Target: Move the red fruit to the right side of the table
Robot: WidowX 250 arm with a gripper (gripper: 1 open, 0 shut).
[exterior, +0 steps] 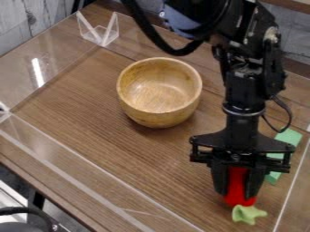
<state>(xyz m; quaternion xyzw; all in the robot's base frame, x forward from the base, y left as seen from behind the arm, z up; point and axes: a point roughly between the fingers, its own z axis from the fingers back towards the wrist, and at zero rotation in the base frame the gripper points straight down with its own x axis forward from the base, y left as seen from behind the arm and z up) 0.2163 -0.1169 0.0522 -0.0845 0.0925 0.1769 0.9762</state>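
The red fruit (240, 192) is a small strawberry. It stands on end low over the dark wooden table (109, 159) near its front right corner, and its green stem (248, 214) touches the wood. My gripper (241, 188) points straight down over it, with a dark finger on each side of the fruit. The picture does not show whether the fingers still press on the fruit or have come off it.
A wooden bowl (158, 91) sits left of the arm near the table's middle. A flat light-green block (285, 140) lies behind the gripper at the right edge, partly hidden. Low clear acrylic walls (49, 149) rim the table.
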